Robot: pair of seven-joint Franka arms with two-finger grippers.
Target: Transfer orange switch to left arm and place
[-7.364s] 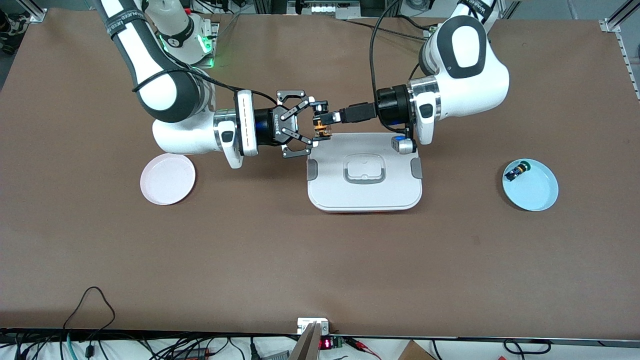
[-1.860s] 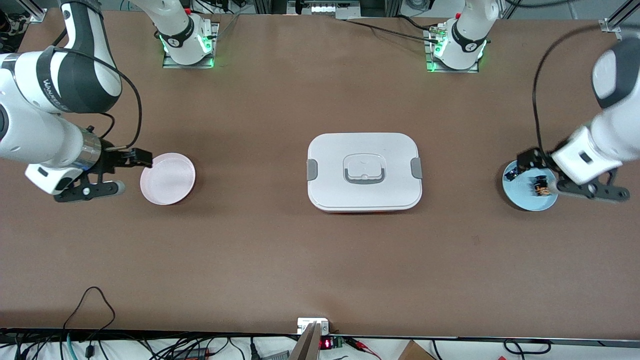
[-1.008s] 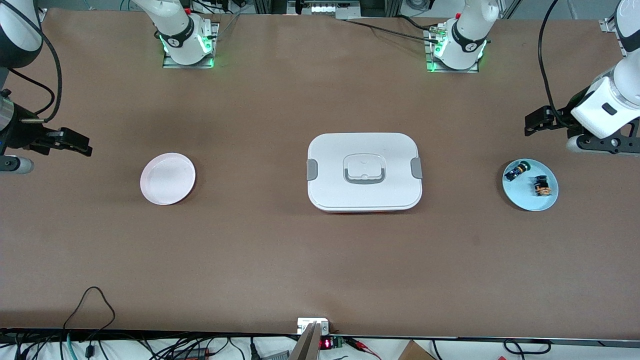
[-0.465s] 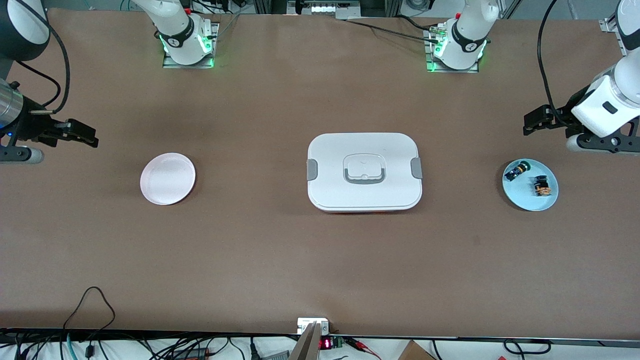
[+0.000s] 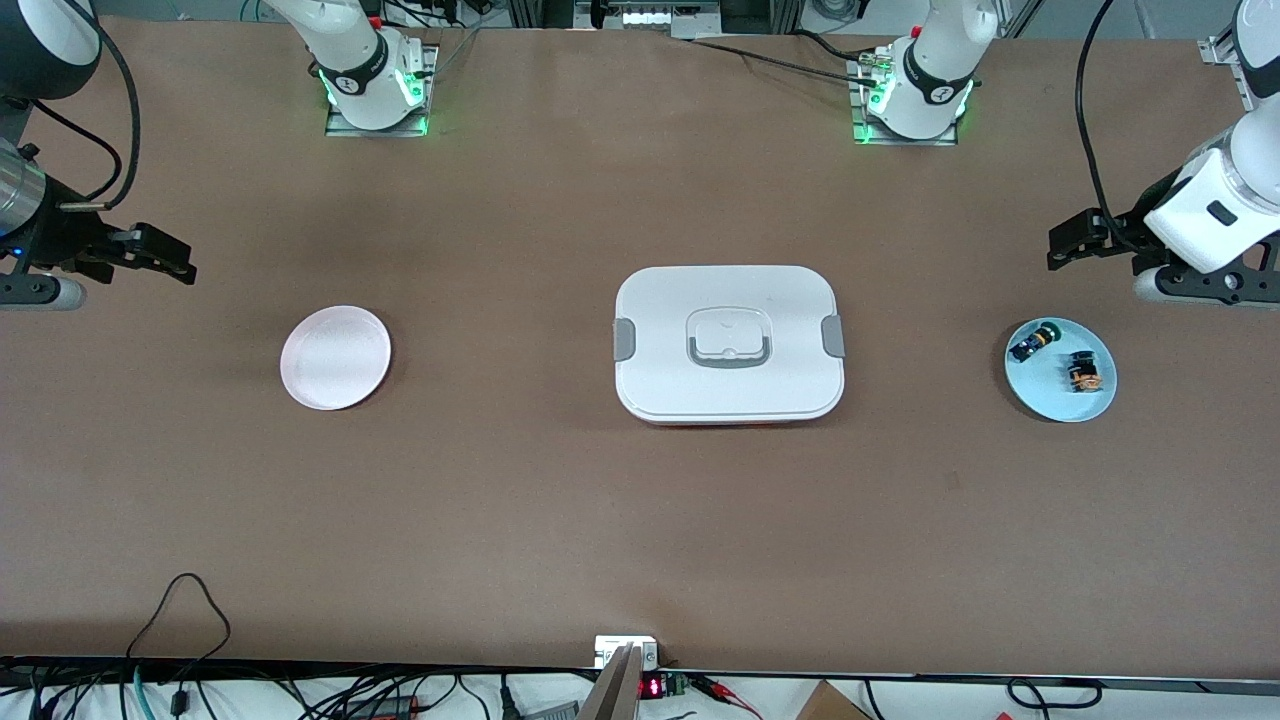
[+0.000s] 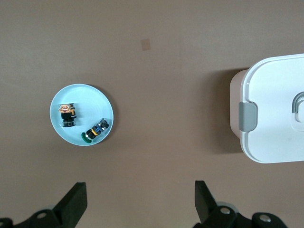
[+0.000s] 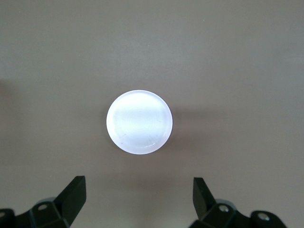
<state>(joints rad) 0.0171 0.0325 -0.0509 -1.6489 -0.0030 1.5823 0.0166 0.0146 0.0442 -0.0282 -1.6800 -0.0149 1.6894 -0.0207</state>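
Observation:
The orange switch [image 5: 1081, 372] [image 6: 68, 115] lies on a round blue plate [image 5: 1062, 402] [image 6: 85, 97] at the left arm's end of the table. My left gripper [image 5: 1130, 255] [image 6: 141, 204] hangs open and empty over bare table beside that plate, on the side of the robot bases. The white box [image 5: 728, 385] [image 6: 273, 109] sits shut in the middle of the table. My right gripper [image 5: 90, 265] [image 7: 139, 202] hangs open and empty over bare table near the pink plate [image 5: 335, 357] [image 7: 139, 122], at the right arm's end.
A small black switch with a green cap [image 5: 1030, 343] [image 6: 96, 130] shares the blue plate with the orange one. The pink plate holds nothing. Cables and a small display [image 5: 650, 686] run along the table edge nearest the front camera.
The right gripper has moved far from the table's middle toward its own end. The left gripper has stayed raised off the blue plate, where the orange switch rests.

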